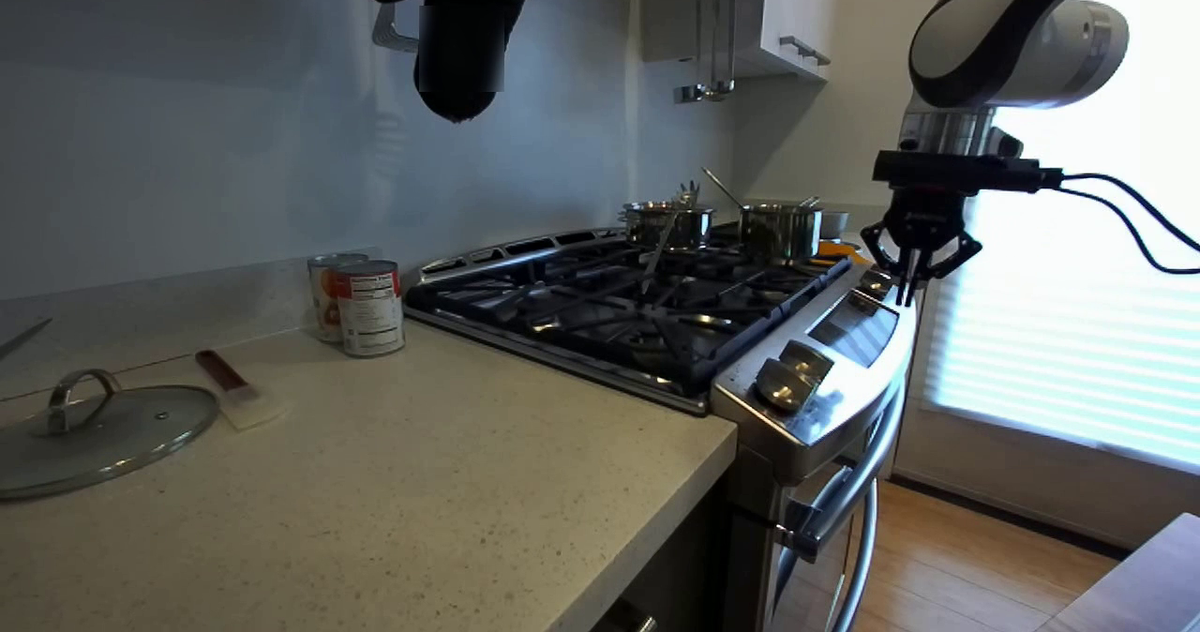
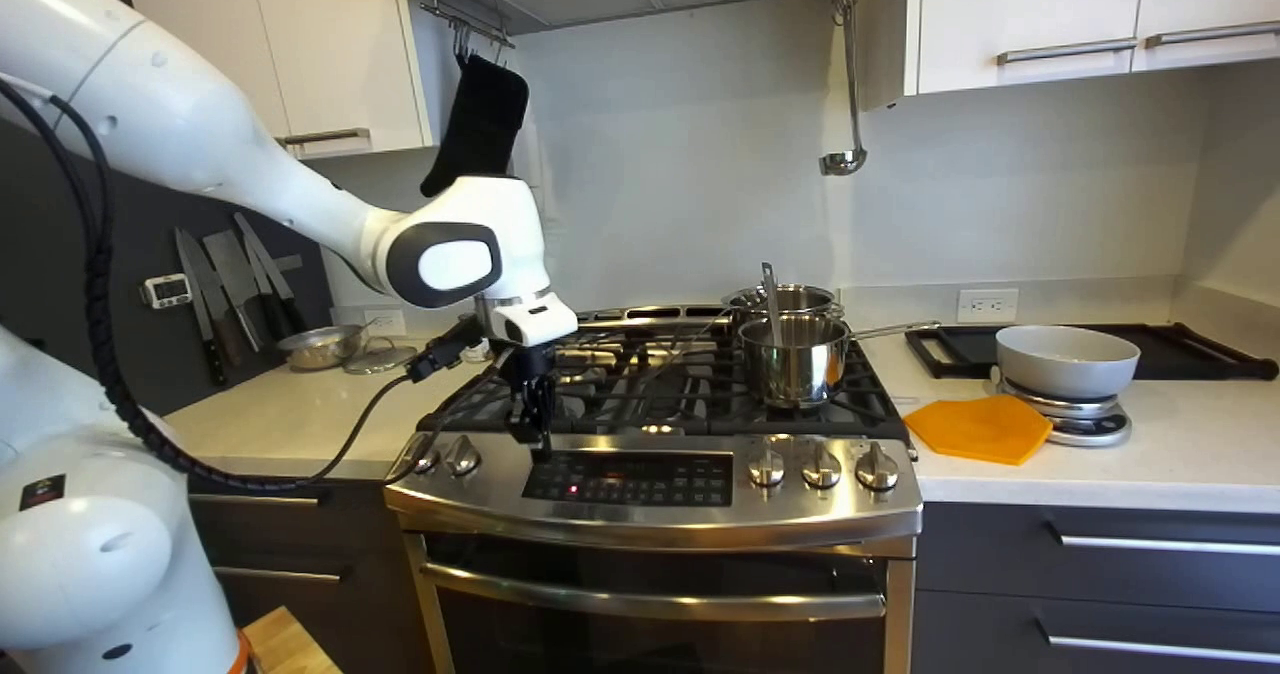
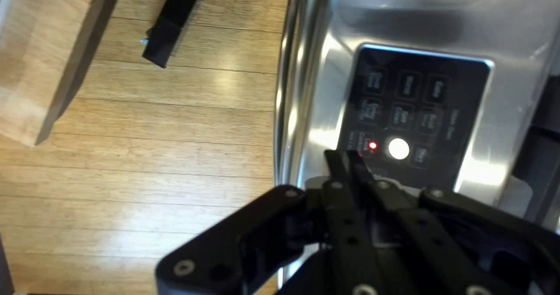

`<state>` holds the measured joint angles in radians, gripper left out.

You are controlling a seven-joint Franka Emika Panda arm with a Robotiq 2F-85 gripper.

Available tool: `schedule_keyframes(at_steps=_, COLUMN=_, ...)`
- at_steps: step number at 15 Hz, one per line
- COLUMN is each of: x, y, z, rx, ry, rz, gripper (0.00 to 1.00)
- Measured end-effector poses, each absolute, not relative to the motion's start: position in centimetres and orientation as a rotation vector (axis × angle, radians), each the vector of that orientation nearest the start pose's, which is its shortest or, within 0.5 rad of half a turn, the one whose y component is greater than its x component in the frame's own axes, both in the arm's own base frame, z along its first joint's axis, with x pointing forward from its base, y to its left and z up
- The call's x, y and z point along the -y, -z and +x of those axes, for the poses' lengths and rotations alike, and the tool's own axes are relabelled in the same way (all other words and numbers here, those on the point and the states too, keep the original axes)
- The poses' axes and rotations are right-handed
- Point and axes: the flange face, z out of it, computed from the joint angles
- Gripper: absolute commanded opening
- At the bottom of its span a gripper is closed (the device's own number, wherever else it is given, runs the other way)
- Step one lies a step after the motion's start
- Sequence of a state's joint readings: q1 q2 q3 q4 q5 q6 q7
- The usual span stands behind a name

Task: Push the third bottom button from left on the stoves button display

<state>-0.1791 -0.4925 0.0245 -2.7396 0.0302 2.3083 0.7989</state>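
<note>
- Stove (image 2: 655,531) is sitting between the counters (image 2: 1195,444), display (image 2: 628,478) running along its front
- Gripper (image 2: 541,449) is hanging by the display's left end, clenched with nothing in it; not seeing whether it's touching
- I'm guessing the step in hand is lining up, no press yet
- In the wrist view a red light (image 3: 372,145) is glowing by what I'm reading as the third bottom button (image 3: 362,142)
- Next is probably calling for centring over it, then a gentle straight push
</note>
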Motion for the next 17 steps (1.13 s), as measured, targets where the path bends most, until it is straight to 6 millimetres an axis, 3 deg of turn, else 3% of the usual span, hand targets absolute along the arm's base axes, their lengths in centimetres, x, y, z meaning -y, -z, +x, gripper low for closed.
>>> schedule_keyframes(at_steps=4, x=5.8, y=-39.6, z=34.0, rx=-1.318, ry=0.052, rz=-3.002, gripper=0.71)
schedule_keyframes(at_steps=8, x=6.5, y=-42.4, z=33.3, rx=-1.3, ry=0.269, rz=-3.193, gripper=0.99)
schedule_keyframes(at_steps=11, x=6.6, y=-44.6, z=33.1, rx=-1.284, ry=0.485, rz=-3.285, gripper=1.0)
schedule_keyframes(at_steps=15, x=5.6, y=-47.3, z=33.6, rx=-1.098, ry=0.804, rz=-3.378, gripper=1.0)
schedule_keyframes(at_steps=17, x=5.4, y=-47.9, z=33.7, rx=-1.031, ry=0.869, rz=-3.391, gripper=1.0)
